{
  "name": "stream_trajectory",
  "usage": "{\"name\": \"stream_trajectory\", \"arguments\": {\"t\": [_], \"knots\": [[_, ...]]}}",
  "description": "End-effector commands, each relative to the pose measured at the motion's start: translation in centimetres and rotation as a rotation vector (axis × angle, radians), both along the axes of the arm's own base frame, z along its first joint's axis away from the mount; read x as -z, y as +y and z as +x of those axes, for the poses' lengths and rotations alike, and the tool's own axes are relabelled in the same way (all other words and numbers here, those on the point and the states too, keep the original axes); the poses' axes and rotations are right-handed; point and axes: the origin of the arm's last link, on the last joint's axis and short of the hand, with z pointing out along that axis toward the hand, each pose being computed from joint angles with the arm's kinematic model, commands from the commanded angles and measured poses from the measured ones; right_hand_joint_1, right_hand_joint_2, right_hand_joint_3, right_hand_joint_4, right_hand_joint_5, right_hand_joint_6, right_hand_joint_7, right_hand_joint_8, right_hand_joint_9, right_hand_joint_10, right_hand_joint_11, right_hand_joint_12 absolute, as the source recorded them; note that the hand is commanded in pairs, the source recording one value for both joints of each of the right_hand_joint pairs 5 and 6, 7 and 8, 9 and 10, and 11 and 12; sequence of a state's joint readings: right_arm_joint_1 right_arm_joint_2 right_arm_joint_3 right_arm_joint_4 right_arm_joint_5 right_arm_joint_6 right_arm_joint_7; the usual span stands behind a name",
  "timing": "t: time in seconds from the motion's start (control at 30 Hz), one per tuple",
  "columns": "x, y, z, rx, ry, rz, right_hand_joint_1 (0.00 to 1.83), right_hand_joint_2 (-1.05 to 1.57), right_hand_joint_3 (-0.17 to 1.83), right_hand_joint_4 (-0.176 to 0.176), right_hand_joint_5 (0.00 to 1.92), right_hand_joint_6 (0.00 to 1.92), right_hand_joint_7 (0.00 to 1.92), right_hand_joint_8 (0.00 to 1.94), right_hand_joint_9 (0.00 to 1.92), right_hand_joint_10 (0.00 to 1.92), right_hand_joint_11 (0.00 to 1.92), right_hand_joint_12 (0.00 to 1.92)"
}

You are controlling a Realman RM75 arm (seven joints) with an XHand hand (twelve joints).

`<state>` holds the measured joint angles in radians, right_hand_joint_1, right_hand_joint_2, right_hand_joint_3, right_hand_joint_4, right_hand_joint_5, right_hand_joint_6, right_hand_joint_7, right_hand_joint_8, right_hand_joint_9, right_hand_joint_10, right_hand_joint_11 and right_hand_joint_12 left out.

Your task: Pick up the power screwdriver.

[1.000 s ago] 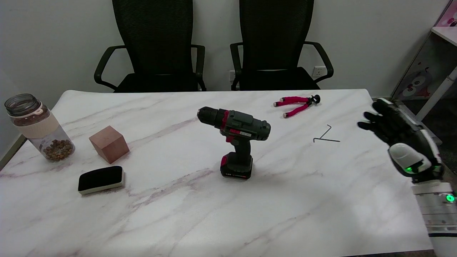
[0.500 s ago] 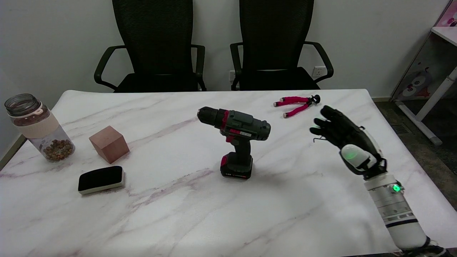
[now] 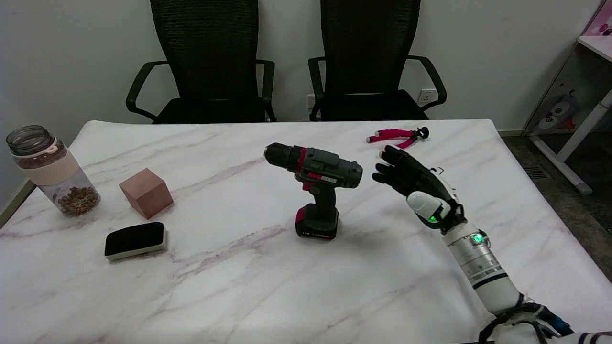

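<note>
The power screwdriver (image 3: 318, 184), dark green and black with red trim, stands upright on its battery base at the middle of the marble table (image 3: 239, 286), its chuck pointing left. My right hand (image 3: 413, 184) hovers just to the right of its body, a short gap away, fingers spread and holding nothing. Its white forearm runs back to the lower right corner.
A small pink-legged tripod lies behind the hand. A hex key (image 3: 440, 169) is mostly hidden by the hand. At the left stand a jar (image 3: 50, 169) of brown pellets, a wooden cube (image 3: 146, 192) and a black eraser (image 3: 135, 240). Two black chairs (image 3: 210, 62) sit behind the table.
My right hand has swept leftward from the table's right edge to just beside the screwdriver. The screwdriver and other objects have stayed put.
</note>
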<state>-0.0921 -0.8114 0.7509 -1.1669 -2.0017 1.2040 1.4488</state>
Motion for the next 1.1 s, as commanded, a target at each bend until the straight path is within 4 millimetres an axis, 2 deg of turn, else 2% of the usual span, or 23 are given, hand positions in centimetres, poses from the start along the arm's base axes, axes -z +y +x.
{"name": "stream_trajectory", "arguments": {"t": [0.03,0.5,0.7,1.1], "knots": [[4.4,-5.5,-2.5,0.05,0.014,0.06,0.87,-0.07,0.59,-0.008,0.32,0.32,0.32,0.32,0.42,0.42,0.51,0.51],[8.3,-6.9,-2.4,0.028,-0.021,0.118,0.88,-0.08,0.58,0.002,0.34,0.34,0.34,0.34,0.43,0.43,0.52,0.52],[9.3,-7.4,-1.5,-0.005,-0.014,0.158,0.87,-0.06,0.54,0.0,0.34,0.34,0.34,0.34,0.44,0.44,0.54,0.54],[10.4,-7.2,-2.0,0.02,0.005,0.179,0.87,0.0,0.53,-0.017,0.35,0.35,0.35,0.35,0.46,0.46,0.57,0.57]]}}
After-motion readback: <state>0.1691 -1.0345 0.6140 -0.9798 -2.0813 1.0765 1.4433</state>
